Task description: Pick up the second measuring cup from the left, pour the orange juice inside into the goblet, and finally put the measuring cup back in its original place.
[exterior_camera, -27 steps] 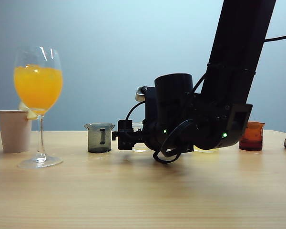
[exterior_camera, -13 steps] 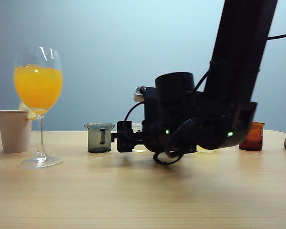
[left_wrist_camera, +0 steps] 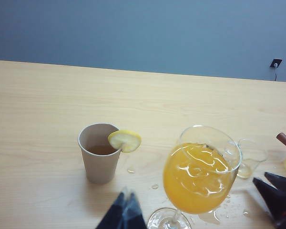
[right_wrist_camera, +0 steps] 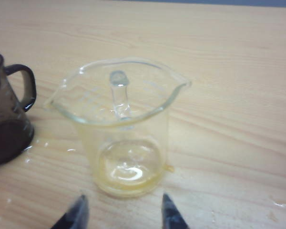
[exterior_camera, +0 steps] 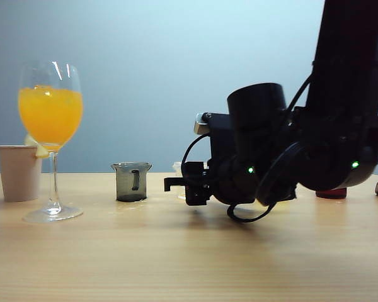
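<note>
The second measuring cup [right_wrist_camera: 121, 129], clear with a pouring lip, stands upright on the table, only an orange film at its bottom. My right gripper [right_wrist_camera: 124, 212] is open just short of it, nothing between its fingertips. In the exterior view that gripper [exterior_camera: 176, 184] sits low by the cup [exterior_camera: 177, 168], which it mostly hides. The goblet [exterior_camera: 50, 126] stands at the left, its bowl full of orange juice [exterior_camera: 50, 116]. In the left wrist view my left gripper [left_wrist_camera: 125, 196] is shut and empty, near the goblet [left_wrist_camera: 200, 176] and its foot.
A smoky grey cup [exterior_camera: 131, 181] stands just left of the clear one. A beige paper cup [left_wrist_camera: 99, 152] with a lemon slice [left_wrist_camera: 125, 140] is beside the goblet. Droplets lie around the goblet's foot. A reddish cup [exterior_camera: 331, 192] shows behind the right arm.
My right arm has drawn back to the right, away from the measuring cup, and its jaws have narrowed. The cup stays on the table. The left arm has not moved.
</note>
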Action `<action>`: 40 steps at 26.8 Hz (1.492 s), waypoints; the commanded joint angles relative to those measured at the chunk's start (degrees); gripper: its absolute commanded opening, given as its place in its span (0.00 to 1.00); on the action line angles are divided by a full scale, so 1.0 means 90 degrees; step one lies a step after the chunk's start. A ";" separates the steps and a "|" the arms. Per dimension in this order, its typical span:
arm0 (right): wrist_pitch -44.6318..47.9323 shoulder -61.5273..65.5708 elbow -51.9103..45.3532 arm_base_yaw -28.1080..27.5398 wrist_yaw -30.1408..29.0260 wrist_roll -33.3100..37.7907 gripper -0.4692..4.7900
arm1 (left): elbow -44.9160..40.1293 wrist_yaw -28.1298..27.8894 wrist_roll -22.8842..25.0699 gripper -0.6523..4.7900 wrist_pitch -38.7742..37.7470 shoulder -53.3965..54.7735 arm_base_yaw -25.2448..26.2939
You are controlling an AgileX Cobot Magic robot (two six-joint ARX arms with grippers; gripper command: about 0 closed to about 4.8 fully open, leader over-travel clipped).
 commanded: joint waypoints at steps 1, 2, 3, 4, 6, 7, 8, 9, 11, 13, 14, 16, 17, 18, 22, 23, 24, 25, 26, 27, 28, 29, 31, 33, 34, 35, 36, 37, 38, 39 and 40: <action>0.0291 -0.0255 -0.0250 0.0087 -0.0010 0.0027 0.31 | 0.0005 0.0029 0.0005 0.11 0.0068 -0.0007 -0.0002; 0.0333 -0.0333 -0.0342 0.0112 -0.0007 0.0024 0.22 | 0.0005 0.0029 0.0005 0.11 0.0068 -0.0007 -0.0002; 0.0372 -0.0430 -0.0444 0.0134 -0.0005 0.0022 0.15 | 0.0005 0.0029 0.0005 0.11 0.0068 -0.0007 -0.0002; 0.0359 -0.0563 -0.0568 0.0160 -0.0005 0.0022 0.09 | 0.0005 0.0029 0.0005 0.11 0.0068 -0.0007 -0.0002; 0.0294 -0.0806 -0.0760 0.0211 -0.0005 0.0017 0.08 | 0.0005 0.0029 0.0005 0.11 0.0068 -0.0007 -0.0002; 0.0165 -0.0981 -0.0867 0.0255 -0.0005 0.0019 0.08 | 0.0005 0.0029 0.0005 0.11 0.0068 -0.0007 -0.0002; 0.0017 -0.1139 -0.0952 0.0282 -0.0007 0.0019 0.08 | 0.0005 0.0029 0.0005 0.11 0.0068 -0.0007 -0.0002; -0.0153 -0.1326 -0.1037 0.0306 -0.0010 0.0019 0.08 | 0.0005 0.0029 0.0005 0.11 0.0066 -0.0007 -0.0002; -0.0940 -0.1987 -0.1202 0.0408 -0.0012 0.0019 0.08 | 0.0005 0.0029 0.0005 0.11 0.0066 -0.0007 -0.0002; -0.1712 -0.2531 -0.1212 0.0447 -0.0083 0.0024 0.08 | 0.0005 0.0029 0.0005 0.11 0.0068 -0.0007 -0.0002; -0.2047 -0.2778 -0.1212 0.0474 -0.0126 0.0024 0.08 | 0.0005 0.0029 0.0005 0.11 0.0066 -0.0007 -0.0002; -0.2718 -0.3332 -0.1214 0.0481 -0.0187 0.0022 0.08 | 0.0005 0.0029 0.0005 0.11 0.0068 -0.0007 -0.0002; -0.3354 -0.3881 -0.1217 0.0481 -0.0253 0.0019 0.08 | 0.0005 0.0029 0.0005 0.11 0.0068 -0.0007 -0.0002; -0.3927 -0.4357 -0.1222 0.0481 -0.0272 -0.0007 0.08 | 0.0005 0.0029 0.0005 0.11 0.0068 -0.0007 -0.0002; -0.4507 -0.5362 -0.1518 0.0474 -0.0321 -0.0053 0.08 | 0.0005 0.0029 0.0005 0.11 0.0068 -0.0007 -0.0002; -0.4500 -0.5574 -0.1644 0.0466 -0.0415 -0.0053 0.08 | 0.0005 0.0029 0.0005 0.11 0.0068 -0.0007 -0.0002; -0.4498 -0.5848 -0.1826 0.0440 -0.0563 -0.0053 0.08 | 0.0005 0.0029 0.0005 0.11 0.0068 -0.0007 -0.0002; -0.4505 -0.6057 -0.1967 0.0396 -0.0777 -0.0049 0.08 | 0.0005 0.0029 0.0005 0.11 0.0068 -0.0007 -0.0002; -0.4510 -0.6271 -0.2118 0.0359 -0.1008 -0.0051 0.08 | 0.0005 0.0029 0.0005 0.11 0.0066 -0.0007 -0.0002; -0.4507 -0.6567 -0.2327 0.0301 -0.1307 -0.0053 0.08 | 0.0005 0.0029 0.0005 0.11 0.0066 -0.0007 -0.0002; -0.4503 -0.6773 -0.2477 0.0279 -0.1491 -0.0058 0.08 | 0.0005 0.0027 0.0005 0.11 0.0066 -0.0007 -0.0002; -0.4522 -0.6994 -0.2616 0.0245 -0.1681 -0.0092 0.08 | 0.0005 0.0029 0.0005 0.11 0.0068 -0.0007 -0.0002; -0.4709 -0.7456 -0.2871 0.0236 -0.1928 -0.0287 0.08 | 0.0005 0.0029 0.0005 0.11 0.0068 -0.0007 -0.0002; -0.5054 -0.7864 -0.3070 0.0243 -0.2008 -0.0289 0.08 | 0.0005 0.0034 0.0005 0.11 0.0066 -0.0007 -0.0002; -0.5224 -0.8019 -0.3143 0.0243 -0.2008 -0.0233 0.08 | 0.0005 0.0032 0.0005 0.11 0.0068 -0.0007 -0.0002; -0.5435 -0.8332 -0.3313 0.0233 -0.2006 -0.0209 0.08 | 0.0005 0.0027 0.0005 0.11 0.0068 -0.0010 -0.0002; -0.5442 -0.8471 -0.3407 0.0233 -0.2011 -0.0209 0.08 | 0.0005 0.0029 0.0005 0.11 0.0068 -0.0010 -0.0002; -0.5450 -0.8808 -0.3614 0.0236 -0.2152 -0.0172 0.08 | 0.0005 0.0029 0.0005 0.11 0.0066 -0.0007 -0.0002; -0.5455 -0.8964 -0.3706 0.0236 -0.2285 -0.0119 0.08 | 0.0005 0.0034 0.0005 0.11 0.0068 -0.0007 -0.0002; -0.5467 -0.9160 -0.3827 0.0243 -0.2416 -0.0032 0.08 | 0.0005 0.0032 0.0005 0.11 0.0068 -0.0010 -0.0002; -0.5530 -0.9496 -0.4005 0.0257 -0.2523 0.0027 0.08 | 0.0005 0.0027 0.0005 0.11 0.0068 -0.0007 -0.0002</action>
